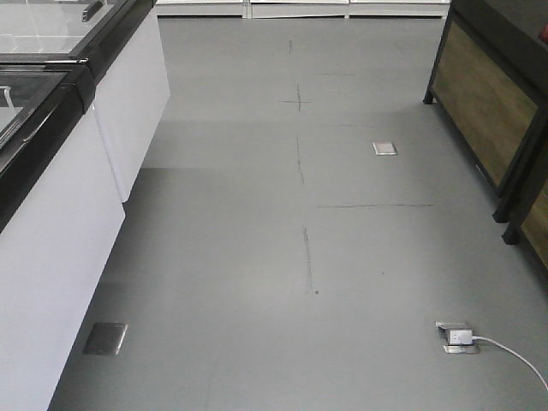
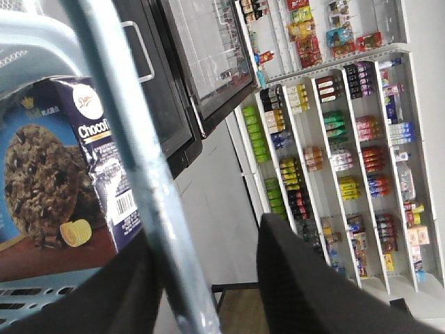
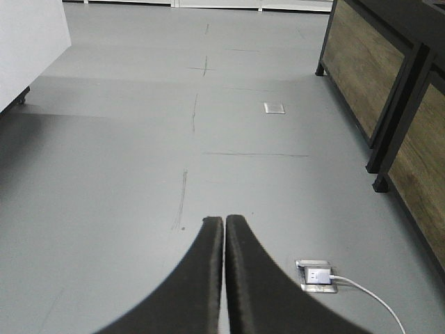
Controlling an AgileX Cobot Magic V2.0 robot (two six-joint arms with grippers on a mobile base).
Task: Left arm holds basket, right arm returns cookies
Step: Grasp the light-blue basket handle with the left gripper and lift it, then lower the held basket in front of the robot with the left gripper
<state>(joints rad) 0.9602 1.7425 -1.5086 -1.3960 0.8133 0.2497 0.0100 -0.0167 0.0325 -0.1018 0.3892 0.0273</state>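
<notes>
**Pale-blue handle hooked on the left, cookies riding in the basket**

Left wrist view: the handle [image 2: 132, 139] of the basket [image 2: 28, 299] runs slantwise between the two black fingers of the left gripper [image 2: 208, 229]. The fingers stand apart, wider than the strap. It lies against one finger, with a gap showing to the other. Reads as a hook-and-hang carry, not a pinch, so the basket swings under its own weight with its mouth free.

The cookies [image 2: 55, 174] are inside the basket, carton face toward the camera, leaning near the slotted wall and just behind the handle.

Right wrist view: the right gripper [image 3: 224, 219] has its fingers [image 3: 201, 278] pressed tip to tip with nothing between them, poised over grey floor [image 3: 104, 174] and well apart from the basket.

Judgement: the return is not yet begun. The stocked shelves [image 2: 334, 139] beyond the freezer [image 2: 201, 62] look like the likely destination. The right fingers must spread before reaching in, and the handle crosses the carton, so an approach from the side suits better.
</notes>
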